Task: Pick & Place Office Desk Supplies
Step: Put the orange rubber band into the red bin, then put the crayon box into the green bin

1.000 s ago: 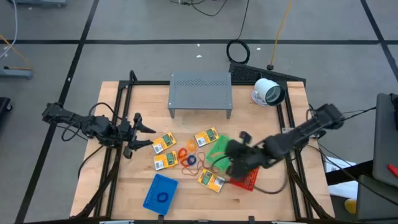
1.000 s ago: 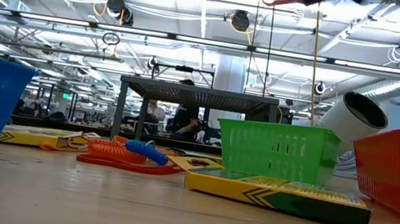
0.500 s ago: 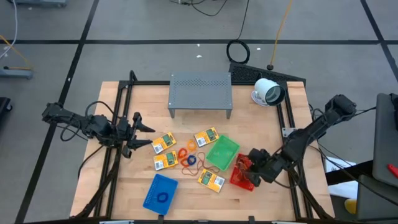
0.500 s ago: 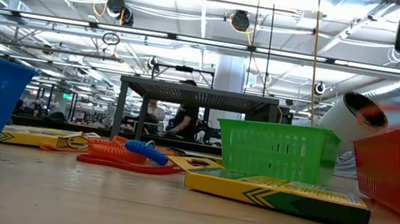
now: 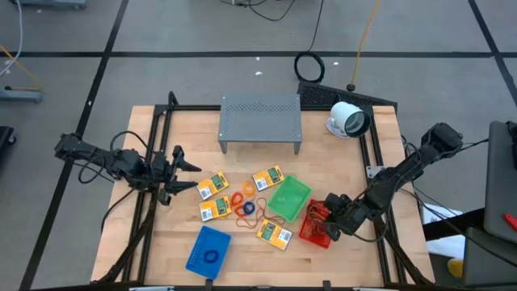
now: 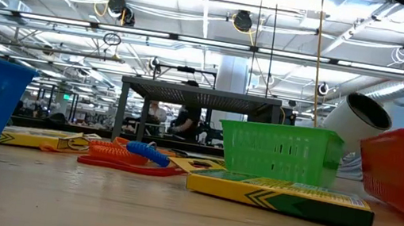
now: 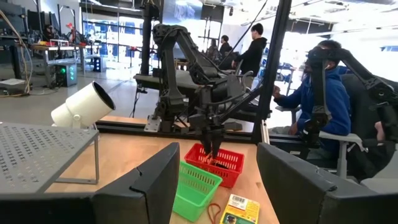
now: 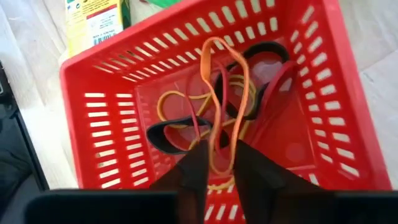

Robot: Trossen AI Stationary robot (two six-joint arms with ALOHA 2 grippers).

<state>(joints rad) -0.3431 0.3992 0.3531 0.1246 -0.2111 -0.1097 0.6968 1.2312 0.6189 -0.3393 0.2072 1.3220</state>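
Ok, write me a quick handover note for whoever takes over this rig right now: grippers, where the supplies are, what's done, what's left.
Right gripper: over the red plastic basket, an orange rubber band hanging between its fingers; jaws look slightly parted, release unclear.
Left gripper: open, empty, waiting at the table's left side.
Done: several rubber bands already lie in the red basket; a blue ring sits in the blue plastic basket.
Left: four yellow packets with green labels and a cluster of rings and bands are loose on the wooden table. The green plastic basket looks empty.
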